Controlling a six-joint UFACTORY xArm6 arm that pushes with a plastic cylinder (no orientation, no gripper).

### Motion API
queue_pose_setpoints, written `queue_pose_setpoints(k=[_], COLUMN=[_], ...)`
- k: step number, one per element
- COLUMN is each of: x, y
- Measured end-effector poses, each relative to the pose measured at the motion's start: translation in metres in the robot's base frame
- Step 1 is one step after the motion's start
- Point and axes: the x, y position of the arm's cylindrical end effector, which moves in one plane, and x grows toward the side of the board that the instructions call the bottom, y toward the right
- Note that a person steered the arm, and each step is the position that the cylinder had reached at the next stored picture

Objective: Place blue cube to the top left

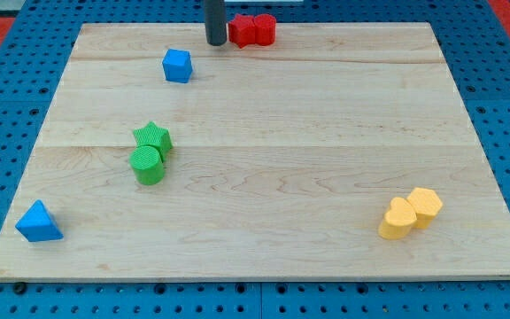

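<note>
Blocks scattered, rod waiting up at the far edge.

Nearest, a blue triangular block (39,222) sits at the view's bottom left and a yellow pair (411,213) at bottom right; mid-board, two green blocks (150,152) touch. Farther up, the blue cube (177,66) lies toward the top left, with my tip (215,42), a bare rod holding nothing, just up-right of it, beside the red block (252,30).
</note>
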Motion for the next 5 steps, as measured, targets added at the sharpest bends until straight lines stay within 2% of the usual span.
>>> queue_pose_setpoints(k=[3,4,5], x=[0.018,0.043,0.046], y=[-0.116,-0.108,-0.113])
